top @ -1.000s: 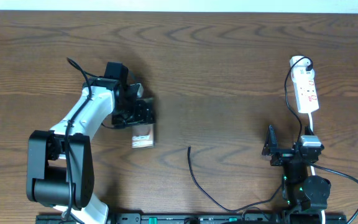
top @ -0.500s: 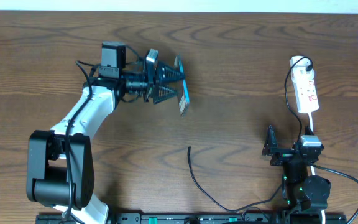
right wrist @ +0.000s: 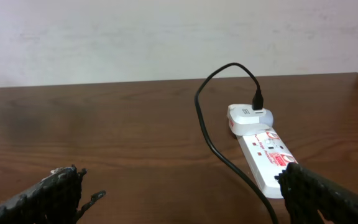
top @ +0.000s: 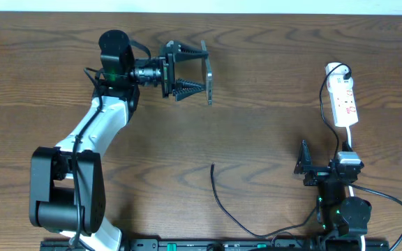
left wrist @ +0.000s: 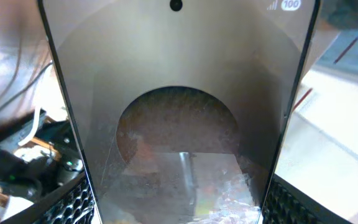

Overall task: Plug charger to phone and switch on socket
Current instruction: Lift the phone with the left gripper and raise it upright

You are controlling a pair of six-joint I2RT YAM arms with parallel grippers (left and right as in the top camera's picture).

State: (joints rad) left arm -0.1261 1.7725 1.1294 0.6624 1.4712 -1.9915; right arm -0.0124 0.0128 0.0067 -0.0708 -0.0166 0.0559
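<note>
Left gripper (top: 199, 70): clamped on the phone (top: 206, 78), one finger on each long edge.
- Overhead shows the phone edge-on, a thin dark slab across the fingertips at the outer end of the stretched left arm. No face or lettering is readable from there.
- The left wrist view shows what overhead can't. The glass front (left wrist: 179, 124) faces the camera and fills the frame, with a punch-hole lens at the top and a "100" status icon in the top corner. The ribbed finger pads (left wrist: 73, 205) press the sides at the bottom corners. The screen is mostly reflections and the phone's bottom edge is out of frame.

Right gripper (right wrist: 179, 180): jaws spread wide, nothing between them, low near its own arm base.
- In the right wrist view the socket (right wrist: 267, 158) lies straight ahead of the fingers and slightly right, flat on the table (right wrist: 104, 137). A white adapter (right wrist: 247, 117) sits at its far end with a thin black lead (right wrist: 211, 140) plugged in and looping back toward the gripper. Red markings are visible, but switch positions are too small to tell.
- Overhead gives the socket (top: 343, 97) as ahead of the right gripper, well apart from the left one.

Charger (top: 220, 202): overhead shows its free tip. The free tip lies on the table, off to the right gripper's left and well apart from the left gripper and phone. The cable curves back toward the robot's base edge. It touches neither gripper.
</note>
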